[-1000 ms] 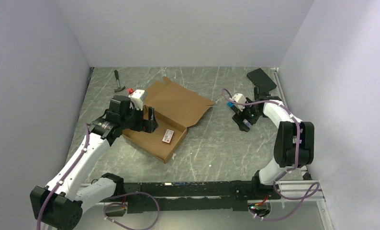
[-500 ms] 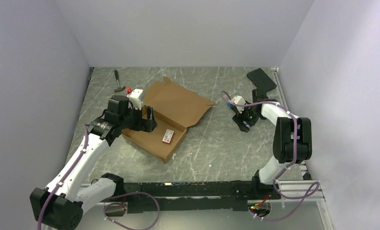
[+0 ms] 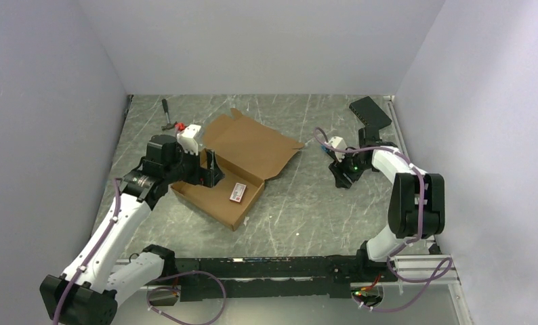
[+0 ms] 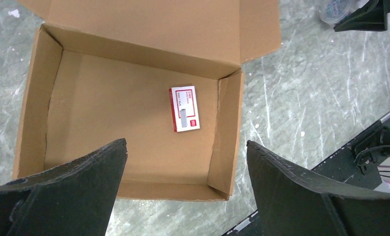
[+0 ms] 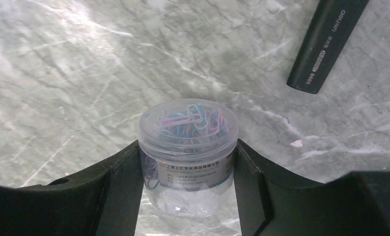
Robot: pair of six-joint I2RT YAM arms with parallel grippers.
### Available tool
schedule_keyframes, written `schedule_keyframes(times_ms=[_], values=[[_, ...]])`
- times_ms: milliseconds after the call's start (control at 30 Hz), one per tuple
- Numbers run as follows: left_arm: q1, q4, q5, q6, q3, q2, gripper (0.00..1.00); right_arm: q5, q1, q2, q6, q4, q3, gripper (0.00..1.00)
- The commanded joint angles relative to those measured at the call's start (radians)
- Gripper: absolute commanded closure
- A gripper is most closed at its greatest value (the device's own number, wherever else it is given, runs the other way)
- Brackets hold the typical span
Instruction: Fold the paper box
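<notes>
The paper box (image 3: 247, 145) is brown cardboard, lying left of centre with its lid flap laid open toward the back right. In the left wrist view its tray (image 4: 109, 103) has all walls standing. A small red-and-white packet (image 4: 184, 108) lies flat on the floor of the tray (image 3: 238, 192). My left gripper (image 3: 209, 170) hovers over the tray's left part, open and holding nothing (image 4: 185, 144). My right gripper (image 3: 341, 173) is down on the table to the right of the box. Its jaws press both sides of a clear jar of coloured paper clips (image 5: 188, 129).
A black marker (image 5: 325, 42) lies just beyond the jar. A black boxy object (image 3: 370, 112) sits at the back right. A small dark tool (image 3: 166, 115) and a red item (image 3: 182, 126) lie at the back left. Grey walls enclose three sides.
The right gripper has narrowed from wide open onto the jar and shifted slightly lower. The left gripper has stayed almost in place over the tray.
</notes>
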Motion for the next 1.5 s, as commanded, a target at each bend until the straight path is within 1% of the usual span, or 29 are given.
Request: schedule_keyframes(times_ms=[0, 100, 167, 333, 400, 533, 567, 667, 700, 767, 833, 900, 933, 1067, 1133, 1233, 1333, 1467], values=[[0.005, 0.064, 0.081, 0.032, -0.016, -0.028, 0.04, -0.114, -0.003, -0.085, 0.009, -0.038, -0.007, 0.6], [0.005, 0.079, 0.114, 0.032, -0.02, -0.029, 0.04, -0.16, -0.003, -0.085, 0.035, -0.053, 0.008, 0.61], [0.005, 0.097, 0.164, 0.032, -0.027, -0.027, 0.04, -0.206, -0.003, -0.065, 0.078, -0.078, 0.034, 0.63], [0.005, 0.191, 0.287, 0.014, -0.072, -0.039, 0.05, -0.445, -0.003, -0.005, 0.179, -0.131, 0.092, 0.66], [0.003, 0.241, 0.307, 0.005, -0.101, -0.063, 0.01, -0.553, -0.002, 0.014, 0.239, -0.118, 0.096, 0.66], [-0.032, 0.37, 0.296, -0.012, -0.18, -0.144, 0.01, -0.708, -0.001, 0.033, 0.332, -0.071, 0.078, 0.65], [-0.065, 0.4, 0.282, -0.01, -0.198, -0.17, 0.01, -0.739, -0.001, 0.036, 0.355, -0.058, 0.072, 0.65], [-0.195, 0.431, 0.186, 0.048, -0.219, -0.205, 0.01, -0.836, -0.001, 0.042, 0.431, -0.012, 0.055, 0.65], [-0.238, 0.437, 0.13, 0.078, -0.222, -0.209, 0.0, -0.855, -0.001, 0.043, 0.454, 0.003, 0.049, 0.65], [-0.314, 0.479, 0.07, 0.098, -0.235, -0.207, 0.01, -0.884, 0.001, 0.046, 0.467, 0.006, 0.048, 0.65], [-0.389, 0.562, 0.023, 0.128, -0.27, -0.203, 0.01, -0.895, 0.006, 0.05, 0.456, -0.016, 0.058, 0.65], [-0.484, 0.675, -0.054, 0.181, -0.309, -0.191, 0.01, -0.907, 0.013, 0.05, 0.438, -0.045, 0.069, 0.65], [-0.533, 0.718, -0.104, 0.245, -0.323, -0.178, 0.01, -0.912, 0.014, 0.046, 0.434, -0.052, 0.072, 0.65], [-0.752, 0.815, -0.345, 0.45, -0.317, -0.052, 0.01, -0.934, 0.023, 0.03, 0.42, -0.069, 0.073, 0.65], [-0.843, 0.872, -0.458, 0.546, -0.306, 0.038, 0.0, -0.937, 0.023, 0.025, 0.415, -0.075, 0.075, 0.65], [-0.953, 0.956, -0.618, 0.656, -0.269, 0.187, 0.01, -0.933, 0.063, 0.027, 0.385, -0.105, 0.084, 0.65], [-1.018, 1.053, -0.742, 0.704, -0.234, 0.336, 0.0, -0.927, 0.084, 0.028, 0.355, -0.135, 0.095, 0.65], [-1.03, 1.202, -0.815, 0.694, -0.226, 0.457, 0.0, -0.924, 0.11, 0.026, 0.338, -0.154, 0.102, 0.65]])
